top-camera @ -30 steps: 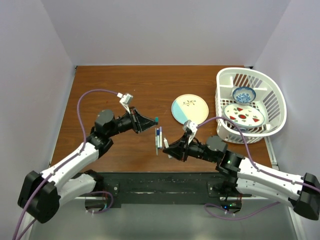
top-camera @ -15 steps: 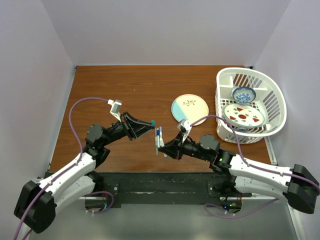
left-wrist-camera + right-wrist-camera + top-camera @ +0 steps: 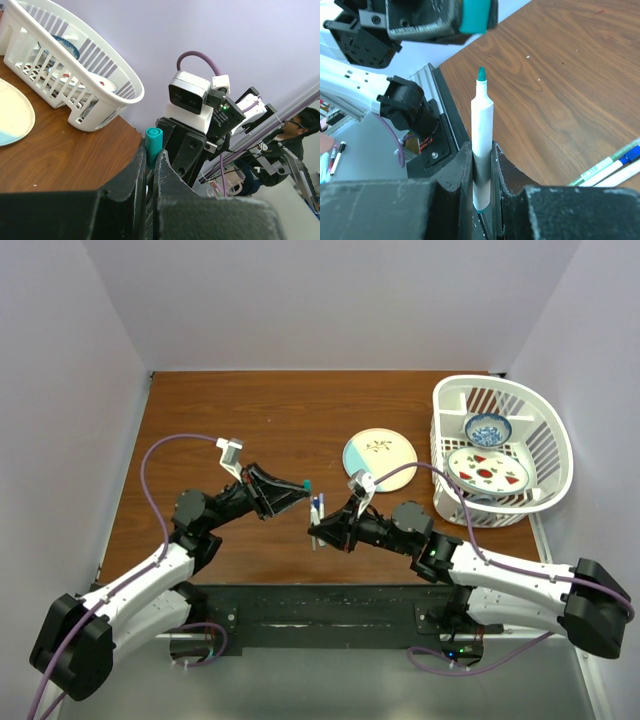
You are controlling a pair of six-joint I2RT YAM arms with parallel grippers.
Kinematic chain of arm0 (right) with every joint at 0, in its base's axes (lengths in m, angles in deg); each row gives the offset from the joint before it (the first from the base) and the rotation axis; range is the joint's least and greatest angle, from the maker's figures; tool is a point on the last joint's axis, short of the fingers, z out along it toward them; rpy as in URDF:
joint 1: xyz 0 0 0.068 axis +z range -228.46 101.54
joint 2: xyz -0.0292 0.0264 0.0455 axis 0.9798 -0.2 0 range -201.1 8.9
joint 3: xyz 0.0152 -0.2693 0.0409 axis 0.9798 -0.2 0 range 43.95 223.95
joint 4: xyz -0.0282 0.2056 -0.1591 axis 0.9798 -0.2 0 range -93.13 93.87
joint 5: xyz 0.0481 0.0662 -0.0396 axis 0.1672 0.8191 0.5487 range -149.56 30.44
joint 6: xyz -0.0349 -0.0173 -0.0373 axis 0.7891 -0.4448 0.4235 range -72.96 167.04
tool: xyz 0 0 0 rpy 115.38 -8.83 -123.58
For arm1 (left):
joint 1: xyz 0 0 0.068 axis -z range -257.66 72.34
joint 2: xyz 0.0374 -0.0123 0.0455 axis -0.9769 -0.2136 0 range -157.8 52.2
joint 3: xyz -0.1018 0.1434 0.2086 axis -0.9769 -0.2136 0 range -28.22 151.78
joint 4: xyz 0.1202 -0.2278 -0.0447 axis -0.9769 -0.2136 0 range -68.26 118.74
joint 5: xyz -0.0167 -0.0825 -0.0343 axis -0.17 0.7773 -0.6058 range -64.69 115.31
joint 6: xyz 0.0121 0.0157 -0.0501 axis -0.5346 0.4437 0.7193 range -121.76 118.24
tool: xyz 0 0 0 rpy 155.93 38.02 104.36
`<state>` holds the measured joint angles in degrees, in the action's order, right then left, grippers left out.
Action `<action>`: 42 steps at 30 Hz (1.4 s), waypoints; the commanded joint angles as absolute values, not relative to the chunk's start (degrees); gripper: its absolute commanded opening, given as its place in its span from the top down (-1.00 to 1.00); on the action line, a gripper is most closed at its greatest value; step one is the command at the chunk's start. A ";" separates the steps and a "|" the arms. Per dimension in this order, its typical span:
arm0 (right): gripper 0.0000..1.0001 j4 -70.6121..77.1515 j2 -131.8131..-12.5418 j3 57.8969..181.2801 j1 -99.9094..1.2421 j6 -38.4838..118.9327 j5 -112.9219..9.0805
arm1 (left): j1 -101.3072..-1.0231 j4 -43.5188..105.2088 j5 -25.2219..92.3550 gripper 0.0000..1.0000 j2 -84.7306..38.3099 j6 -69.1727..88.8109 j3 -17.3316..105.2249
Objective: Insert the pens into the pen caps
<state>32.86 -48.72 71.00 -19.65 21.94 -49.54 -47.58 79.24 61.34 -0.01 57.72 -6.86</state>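
Left tool [image 3: 151,161] clenches the green cap [image 3: 153,140], right tool [image 3: 481,150] grips a green-tipped pen [image 3: 481,112], other pens [image 3: 609,167] lying on the table [image 3: 560,75].

Bare table [image 3: 230,410] spreads far left; pens [image 3: 609,165] (mid-table), plate [image 3: 385,455] and basket [image 3: 556,455] obstruct the right.

Nothing readable from my end, honestly. There might be faint greenish print on a loose pen [image 3: 605,163] lying on the table [image 3: 560,75] near the right gripper [image 3: 481,150], but it's too small to make out.
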 commanded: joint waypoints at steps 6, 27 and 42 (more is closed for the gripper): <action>1.00 37.17 -49.72 75.07 -19.57 20.85 -49.89 | -47.08 84.64 61.60 1.00 -0.63 57.92 -7.66; 1.00 34.37 -53.14 79.63 -19.57 21.55 -63.06 | -43.74 78.77 59.67 0.97 0.07 54.33 -10.12; 1.00 34.63 -55.17 80.96 -19.57 25.33 -57.64 | -42.77 66.37 58.62 -0.35 5.08 47.29 -5.90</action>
